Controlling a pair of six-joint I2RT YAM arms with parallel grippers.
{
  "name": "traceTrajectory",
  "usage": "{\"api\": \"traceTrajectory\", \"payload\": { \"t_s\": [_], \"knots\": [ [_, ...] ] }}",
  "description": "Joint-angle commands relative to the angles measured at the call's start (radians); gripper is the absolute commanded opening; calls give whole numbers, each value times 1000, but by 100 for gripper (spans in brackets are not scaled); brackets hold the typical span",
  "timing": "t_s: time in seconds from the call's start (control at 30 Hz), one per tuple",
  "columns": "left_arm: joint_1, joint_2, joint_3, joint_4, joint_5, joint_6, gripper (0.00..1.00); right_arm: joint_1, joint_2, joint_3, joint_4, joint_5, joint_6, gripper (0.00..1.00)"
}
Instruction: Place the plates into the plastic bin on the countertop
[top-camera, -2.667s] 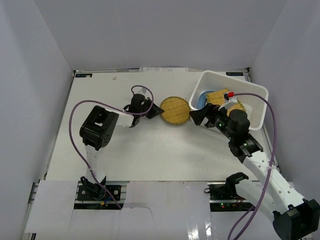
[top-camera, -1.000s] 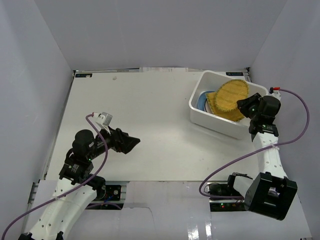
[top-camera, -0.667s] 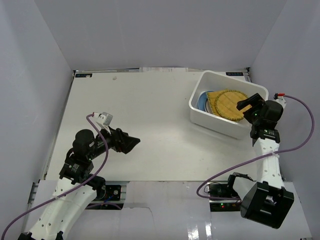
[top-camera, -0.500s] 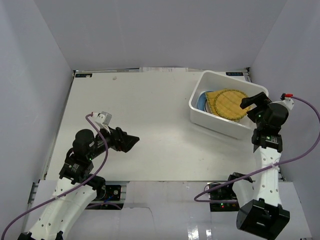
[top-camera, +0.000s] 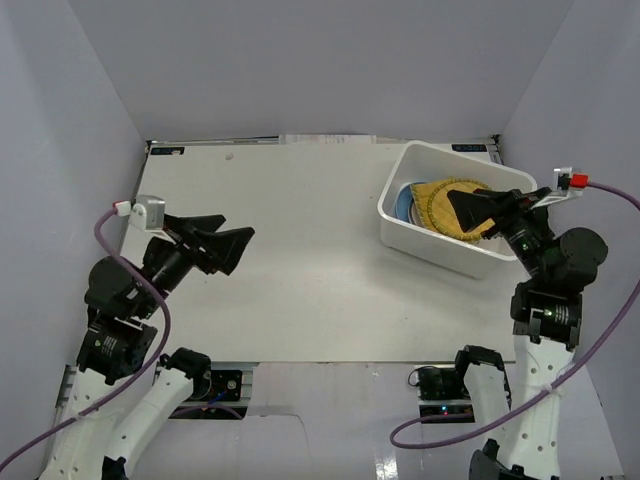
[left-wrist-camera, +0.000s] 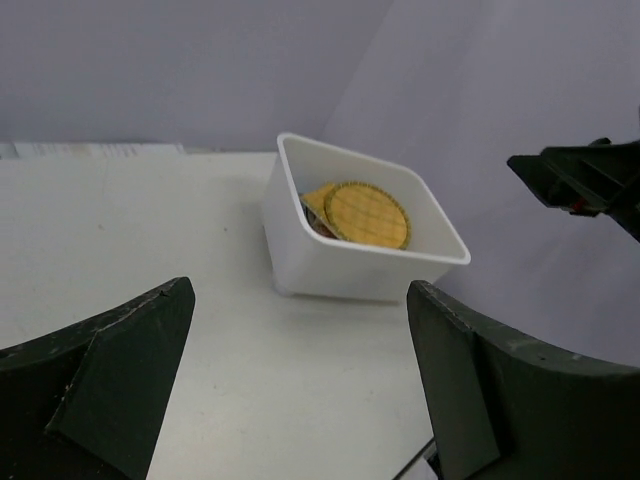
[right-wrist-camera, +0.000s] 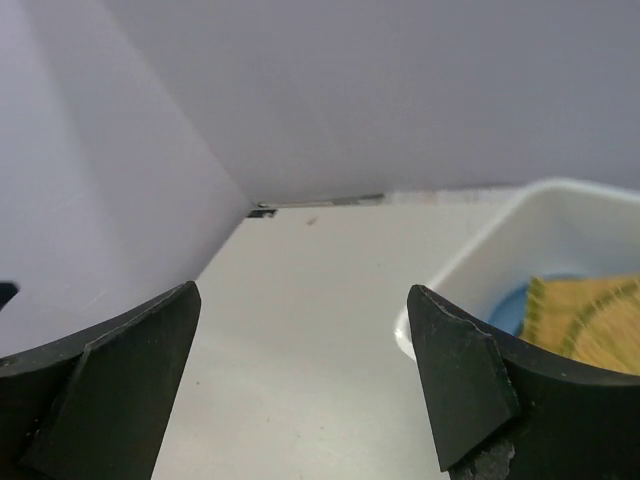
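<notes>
Found the left tool (top-camera: 232, 232) spread to its full width, gripping nothing, raised over the left part of the counter (top-camera: 300, 200) and aimed toward the plastic bin (top-camera: 455, 258). Found the right tool (top-camera: 458, 208) likewise spread wide and empty, raised high by the bin's right end, touching nothing. Located the bin at the far right corner of the counter, close to the grey walls (top-camera: 300, 70). Noted inside it a round woven plate (top-camera: 432, 208) lying uppermost and tilted, a squarish woven plate (left-wrist-camera: 316, 198) showing beneath its far edge, and a blue plate (top-camera: 401, 205) at the left end. Could not tell what lies lower in the stack.
</notes>
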Motion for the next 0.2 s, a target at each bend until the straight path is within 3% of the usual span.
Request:
{"api": "traceTrajectory", "payload": {
  "t_s": [0.0,0.17],
  "knots": [
    [0,-41,58,20,-104,-8,98,40,-59,155,113,-180,-7,90],
    [0,-67,63,54,-112,3,98,63,-47,148,136,-170,-10,90]
  ]
}}
